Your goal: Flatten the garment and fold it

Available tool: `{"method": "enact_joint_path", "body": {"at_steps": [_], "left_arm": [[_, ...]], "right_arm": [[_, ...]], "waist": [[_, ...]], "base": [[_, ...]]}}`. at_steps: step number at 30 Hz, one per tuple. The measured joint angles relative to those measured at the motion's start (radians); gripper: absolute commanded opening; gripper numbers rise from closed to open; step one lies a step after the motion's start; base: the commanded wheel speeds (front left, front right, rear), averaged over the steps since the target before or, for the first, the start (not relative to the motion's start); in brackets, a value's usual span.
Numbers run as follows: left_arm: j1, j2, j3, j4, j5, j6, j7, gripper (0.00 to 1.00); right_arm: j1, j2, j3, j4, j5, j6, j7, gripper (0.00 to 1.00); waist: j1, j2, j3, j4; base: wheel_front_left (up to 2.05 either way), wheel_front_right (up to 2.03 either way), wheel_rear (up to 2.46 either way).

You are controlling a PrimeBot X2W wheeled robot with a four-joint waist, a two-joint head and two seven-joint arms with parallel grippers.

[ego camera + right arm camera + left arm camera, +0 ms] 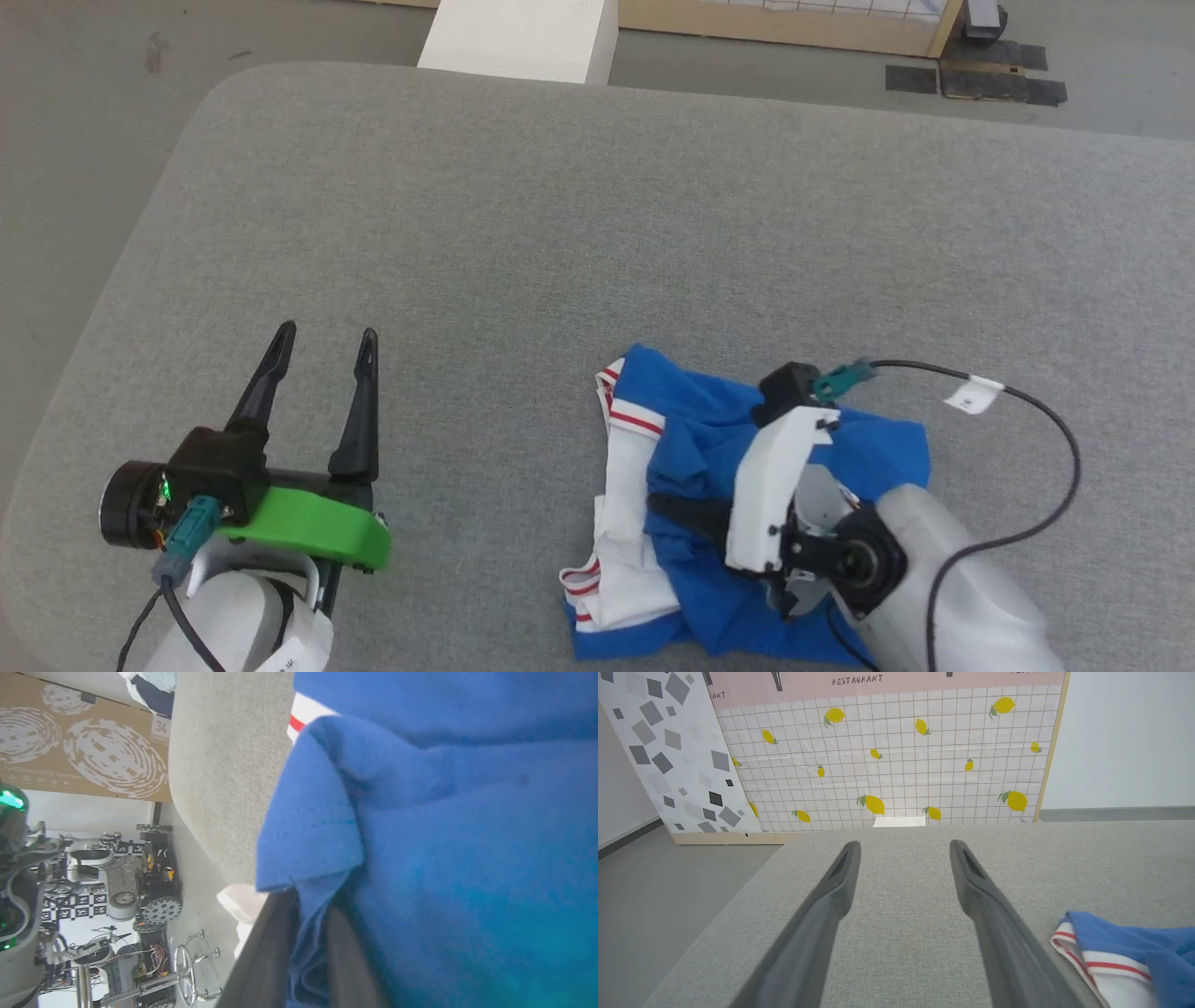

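Garment bunched; R gripper tips buried in cloth.

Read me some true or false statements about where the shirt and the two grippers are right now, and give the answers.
1. The garment lies crumpled on the grey table. True.
2. The left gripper is shut on the garment. False: it is open over bare table, apart from the garment.
3. The right gripper has a fold of blue fabric between its fingers. True.
4. The garment is spread flat at the table's far edge. False: it is bunched up near the table's near edge, toward the robot's right.
5. In the head view, white fabric with red stripes shows on the garment's left side. True.
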Motion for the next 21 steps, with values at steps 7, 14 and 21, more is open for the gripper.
{"method": "enact_joint_path", "body": {"at_steps": [7,14,21], "left_arm": [[0.004,-0.006,0.006,0.018,0.006,-0.009,0.000,1.00],[0.022,-0.011,0.002,0.028,0.007,-0.013,0.000,1.00],[0.047,-0.014,0.000,0.033,0.007,-0.013,0.000,1.00]], "right_arm": [[-0.056,-0.003,0.173,-0.021,-0.025,0.000,-0.072,1.00],[-0.118,-0.078,0.336,-0.136,-0.138,0.000,-0.198,1.00],[-0.134,-0.163,0.268,-0.128,-0.409,0.000,-0.430,1.00]], "waist": [[0.0000,0.0000,-0.030,-0.019],[0.0000,0.0000,-0.079,-0.047],[-0.0001,0.0000,-0.132,-0.072]], "base": [[0.00,0.00,0.00],[0.00,0.00,0.00],[0.00,0.00,0.00]]}}
